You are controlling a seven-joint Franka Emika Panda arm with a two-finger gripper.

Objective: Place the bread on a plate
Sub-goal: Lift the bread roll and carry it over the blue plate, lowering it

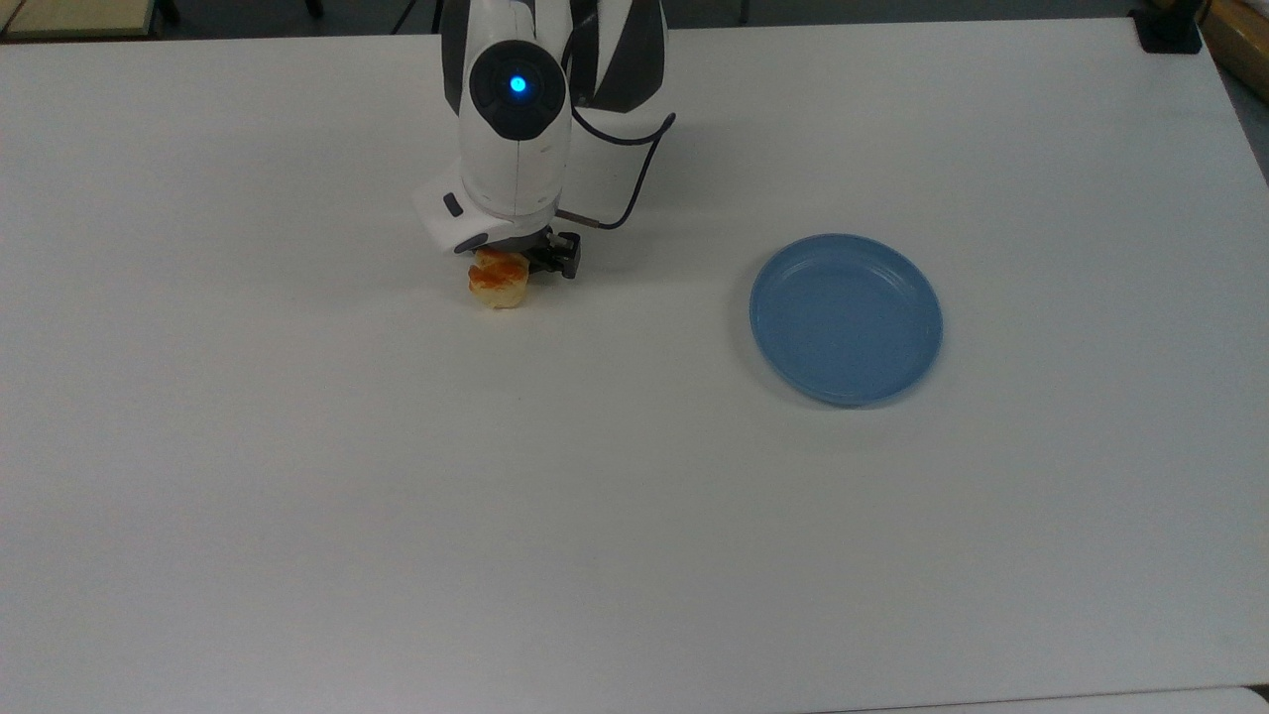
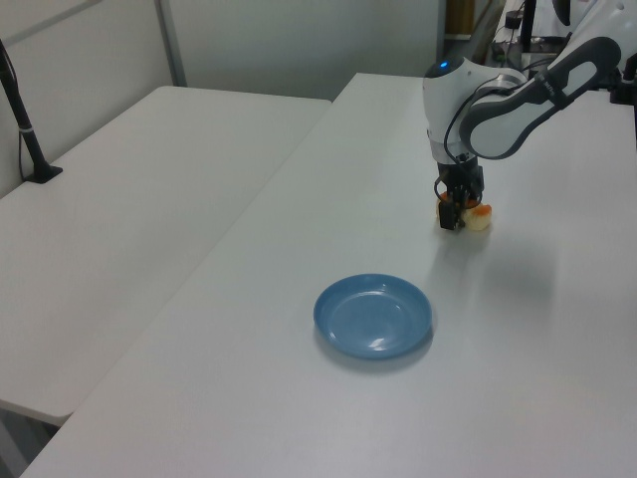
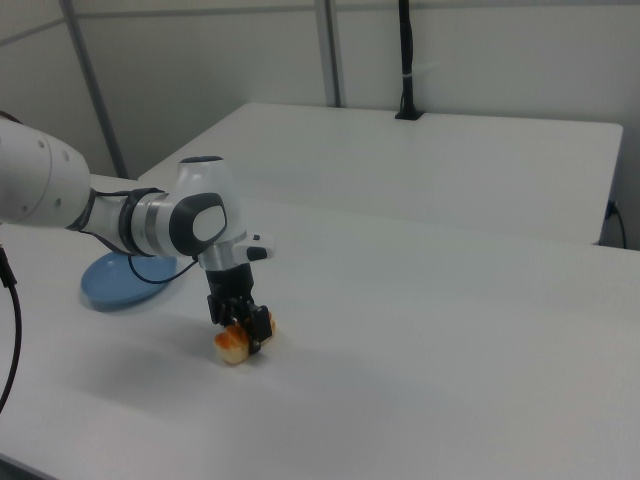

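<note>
The bread (image 1: pixel 499 286) is a small pale-yellow piece with orange-brown bumps, lying left of centre on the white table (image 1: pixel 595 516). My gripper (image 1: pixel 516 262) points straight down and is closing on the bread, its white wrist hiding the far part of it. In the left view the bread (image 2: pixel 478 218) sticks out beside the black fingers (image 2: pixel 450 213). In the right view the gripper (image 3: pixel 240 326) is around the bread (image 3: pixel 232 345) at or just above the tabletop. The blue plate (image 1: pixel 846 319) lies bare far to the top view's right, also seen as the plate (image 2: pixel 373 317) and the plate (image 3: pixel 118 286).
A second white table (image 2: pixel 129 189) adjoins this one. A black post (image 2: pixel 25 119) is clamped at its far edge, seen again as the post (image 3: pixel 405 60). A black clamp (image 1: pixel 1168 30) sits at the top view's upper right corner.
</note>
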